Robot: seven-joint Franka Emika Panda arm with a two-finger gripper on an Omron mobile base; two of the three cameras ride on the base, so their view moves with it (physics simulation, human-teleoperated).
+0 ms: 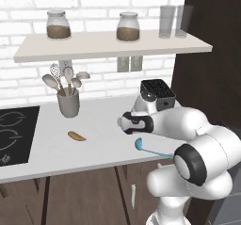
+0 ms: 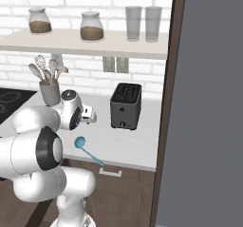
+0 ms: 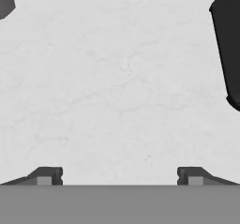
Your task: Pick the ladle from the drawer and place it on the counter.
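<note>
Ladle (image 2: 85, 149) lies on counter (image 1: 99, 139); grey holder (image 1: 68, 103) holds pale utensils (image 1: 63, 79).

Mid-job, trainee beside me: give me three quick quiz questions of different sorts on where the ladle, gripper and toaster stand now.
1. True or false: the ladle lies on the counter.
2. The gripper is: A) open with nothing between the fingertips, B) shut on the ladle, C) shut on a spoon.
3. What black appliance stands on the counter below the shelf?

Key: 1 true; 2 A; 3 the toaster.
</note>
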